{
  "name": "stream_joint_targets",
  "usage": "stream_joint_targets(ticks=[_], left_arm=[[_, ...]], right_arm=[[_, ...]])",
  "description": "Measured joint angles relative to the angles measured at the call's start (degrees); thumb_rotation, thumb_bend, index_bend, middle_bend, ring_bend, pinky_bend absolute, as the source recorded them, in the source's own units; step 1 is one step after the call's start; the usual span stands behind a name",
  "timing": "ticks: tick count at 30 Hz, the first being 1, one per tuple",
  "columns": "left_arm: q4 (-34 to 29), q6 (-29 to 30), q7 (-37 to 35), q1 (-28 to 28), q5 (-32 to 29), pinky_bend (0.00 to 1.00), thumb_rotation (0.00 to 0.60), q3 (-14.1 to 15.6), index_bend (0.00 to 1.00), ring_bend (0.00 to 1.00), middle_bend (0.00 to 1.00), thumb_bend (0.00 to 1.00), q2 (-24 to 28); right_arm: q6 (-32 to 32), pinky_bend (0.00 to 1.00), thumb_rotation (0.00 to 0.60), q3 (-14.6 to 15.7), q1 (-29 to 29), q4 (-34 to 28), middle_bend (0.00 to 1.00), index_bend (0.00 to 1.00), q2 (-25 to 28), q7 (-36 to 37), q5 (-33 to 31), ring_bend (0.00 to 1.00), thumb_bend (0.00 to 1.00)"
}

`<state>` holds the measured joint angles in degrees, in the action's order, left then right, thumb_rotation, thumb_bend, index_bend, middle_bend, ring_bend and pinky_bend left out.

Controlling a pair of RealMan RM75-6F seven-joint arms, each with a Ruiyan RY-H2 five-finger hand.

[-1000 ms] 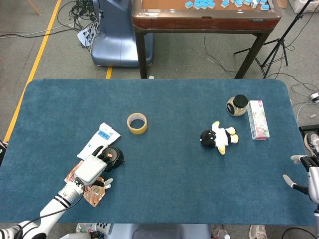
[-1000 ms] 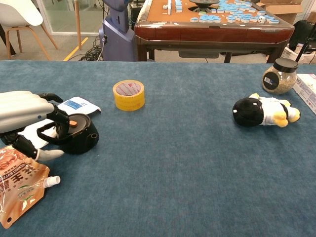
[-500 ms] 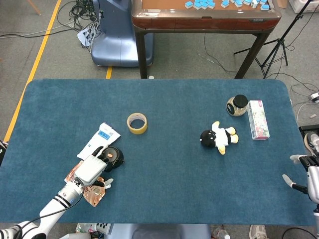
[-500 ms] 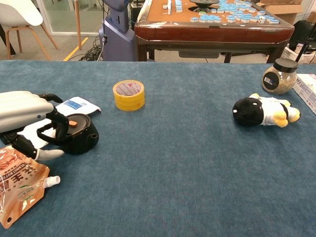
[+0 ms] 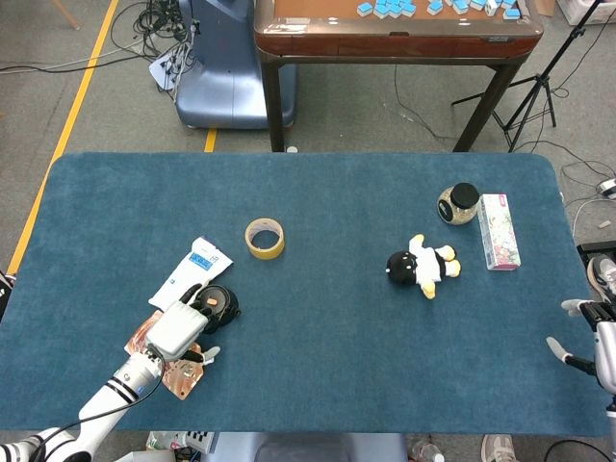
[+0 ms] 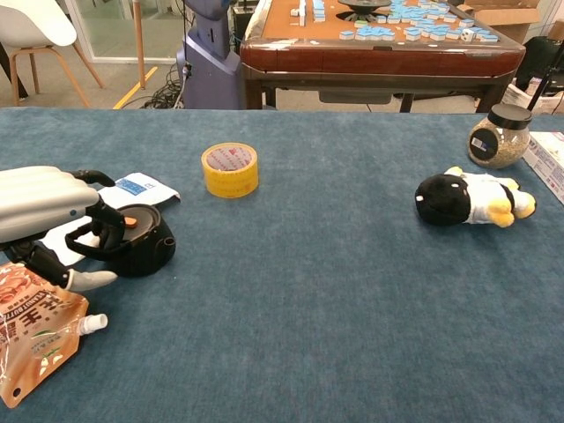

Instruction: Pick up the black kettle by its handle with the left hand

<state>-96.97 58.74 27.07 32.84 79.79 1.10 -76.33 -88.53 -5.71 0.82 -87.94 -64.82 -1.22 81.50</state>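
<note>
The black kettle [image 5: 219, 302] [image 6: 143, 244], round with an orange knob on its lid, sits on the blue table cloth at the front left. Its loop handle [image 6: 86, 240] points to my left. My left hand [image 5: 176, 331] [image 6: 42, 205] lies over that handle with its dark fingers [image 6: 107, 224] curled around the loop and the thumb stretched out below it. The kettle's base rests on the cloth. My right hand [image 5: 597, 339] shows only at the right edge of the head view, with fingers spread and nothing in it.
A white packet [image 5: 192, 269] [image 6: 132, 188] lies just behind the kettle and an orange spouted pouch [image 5: 174, 373] [image 6: 33, 339] under my left wrist. A yellow tape roll [image 5: 265, 238] [image 6: 230, 169] sits mid-left. A plush penguin [image 5: 422, 267], a jar [image 5: 460, 203] and a box [image 5: 499, 231] lie right.
My left hand has sunk slightly and drawn a little toward me, its fingers staying hooked on the handle. The kettle has barely shifted. The right hand is still.
</note>
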Motion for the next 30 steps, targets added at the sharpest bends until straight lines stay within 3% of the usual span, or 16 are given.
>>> stream_joint_targets(ticks=[30], left_arm=[[-0.5, -1.1, 1.9, 0.0, -1.3, 0.04, 0.314, 0.7, 0.50, 0.44, 0.52, 0.26, -1.4]], right_arm=[[0.0, 0.29, 0.600, -0.1, 0.5, 0.6, 0.44, 0.38, -0.2, 0.5, -0.6, 0.33, 0.17]])
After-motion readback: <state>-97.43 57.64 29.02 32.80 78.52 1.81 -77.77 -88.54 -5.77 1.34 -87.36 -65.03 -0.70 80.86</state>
